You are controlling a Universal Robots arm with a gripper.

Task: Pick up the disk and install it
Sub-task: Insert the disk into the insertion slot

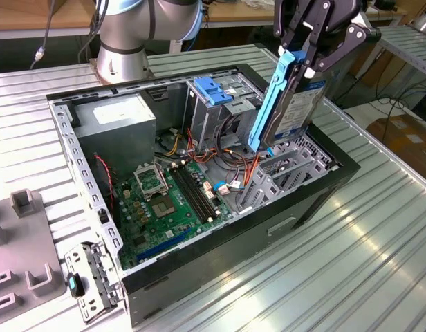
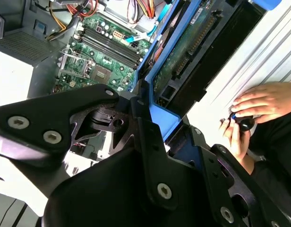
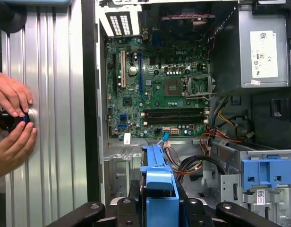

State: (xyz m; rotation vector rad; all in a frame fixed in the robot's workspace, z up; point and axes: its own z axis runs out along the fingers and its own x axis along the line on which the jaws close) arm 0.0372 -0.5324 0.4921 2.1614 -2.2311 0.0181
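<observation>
Computer case [image 1: 220,256] lies on its side with the panel off. I judge this is so the bays can be reached from above.

Disk [image 1: 296,111] is not in the case yet. It hangs above the case, over the drive cage [image 1: 289,169], stood on end and leaning steeply, with a blue rail facing the motherboard [image 1: 164,200]. I hold it by its upper end, probably so the lower end is free to enter the cage.

Lower end sits very close to the cage's top edge. Whether it touches, I cannot tell from the exterior view.

My pincer [image 1: 311,61] is drawn in narrow, with the fingers clamped on the disk's top end across the blue rails. It touches nothing else.

A person's hands [image 3: 13,123] rest on the table [image 1: 351,263] just outside the case wall, around a small dark object.
</observation>
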